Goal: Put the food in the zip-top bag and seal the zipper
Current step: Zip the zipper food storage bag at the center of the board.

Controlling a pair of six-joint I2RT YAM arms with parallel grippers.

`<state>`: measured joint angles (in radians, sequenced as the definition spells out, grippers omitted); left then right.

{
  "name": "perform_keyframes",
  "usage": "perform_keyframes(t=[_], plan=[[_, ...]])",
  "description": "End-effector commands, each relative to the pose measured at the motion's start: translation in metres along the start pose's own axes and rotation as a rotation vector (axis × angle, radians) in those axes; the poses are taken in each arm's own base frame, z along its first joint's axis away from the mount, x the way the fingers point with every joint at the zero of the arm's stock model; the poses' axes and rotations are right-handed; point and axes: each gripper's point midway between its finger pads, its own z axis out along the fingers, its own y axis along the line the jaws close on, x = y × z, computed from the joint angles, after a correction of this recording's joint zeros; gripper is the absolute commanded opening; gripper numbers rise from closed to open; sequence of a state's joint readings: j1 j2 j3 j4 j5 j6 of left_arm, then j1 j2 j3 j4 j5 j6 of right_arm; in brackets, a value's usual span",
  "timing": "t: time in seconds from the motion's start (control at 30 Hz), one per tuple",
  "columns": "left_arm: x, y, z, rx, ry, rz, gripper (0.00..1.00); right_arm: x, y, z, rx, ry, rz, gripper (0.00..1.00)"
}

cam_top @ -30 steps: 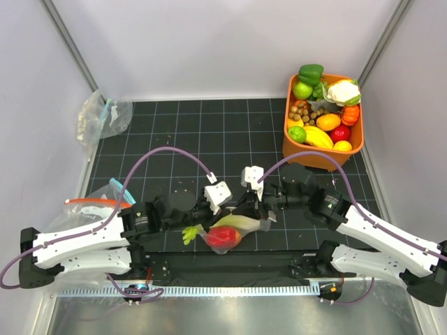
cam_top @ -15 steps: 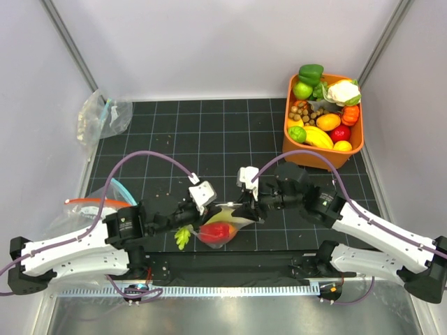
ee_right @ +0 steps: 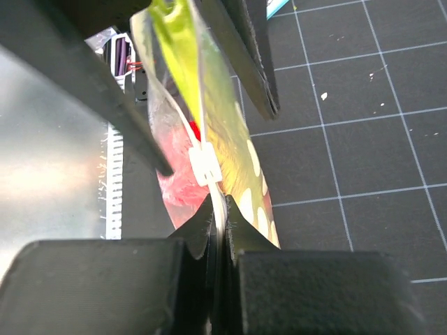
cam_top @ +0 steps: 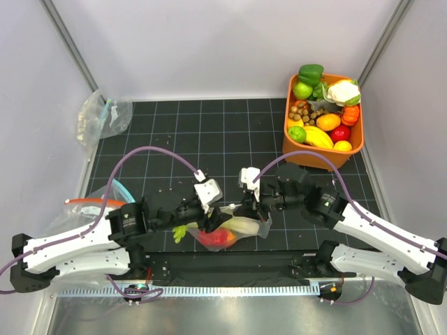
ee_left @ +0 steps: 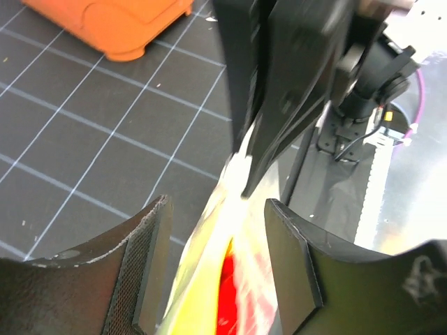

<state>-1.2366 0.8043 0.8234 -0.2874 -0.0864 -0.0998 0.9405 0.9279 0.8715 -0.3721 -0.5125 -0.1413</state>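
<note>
Clear zip-top bag point(cam_top: 241, 227) holding red food point(cam_top: 218, 238), desk's point(cam_top: 209, 132) front edge; right gripper point(ee_right: 218, 209) pinching zipper point(ee_right: 204, 165), left gripper point(ee_left: 218, 216) wide

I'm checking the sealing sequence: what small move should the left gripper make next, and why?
Probably close the left gripper on the zipper: its jaws stand open astride the top edge of the zip-top bag, while the right gripper is pinched shut on that edge.
</note>
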Motion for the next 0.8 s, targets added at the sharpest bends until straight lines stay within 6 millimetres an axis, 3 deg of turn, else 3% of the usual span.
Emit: perform_keyframes(t=[0.0,0.17,0.27,0.3,0.4,0.47,0.63,0.73,0.77], plan=[[-0.034,-0.013,0.010,0.073,-0.054,0.030,0.59,-0.028,0.004,-0.003,-0.019,-0.078,-0.023,0.01],[-0.032,-0.020,0.023,0.111,-0.017,0.062,0.55,-0.029,0.006,-0.004,-0.029,-0.083,-0.025,0.01],[-0.035,-0.018,0.026,0.100,-0.014,0.075,0.45,-0.031,0.007,-0.004,-0.033,-0.089,-0.028,0.01],[-0.034,-0.018,0.026,0.097,-0.012,0.077,0.37,-0.031,0.007,-0.005,-0.035,-0.089,-0.028,0.01],[-0.036,-0.017,0.024,0.094,-0.020,0.080,0.24,-0.031,0.008,-0.005,-0.038,-0.090,-0.027,0.01],[-0.038,-0.016,0.020,0.093,-0.034,0.078,0.24,-0.030,0.008,-0.004,-0.038,-0.087,-0.025,0.01],[-0.040,-0.016,0.010,0.094,-0.067,0.066,0.41,-0.030,0.008,-0.004,-0.038,-0.086,-0.026,0.01],[-0.043,-0.016,0.007,0.093,-0.085,0.062,0.41,-0.029,0.008,-0.003,-0.042,-0.082,-0.022,0.01],[-0.044,-0.017,0.007,0.096,-0.087,0.061,0.37,-0.029,0.008,-0.003,-0.043,-0.082,-0.022,0.01]])
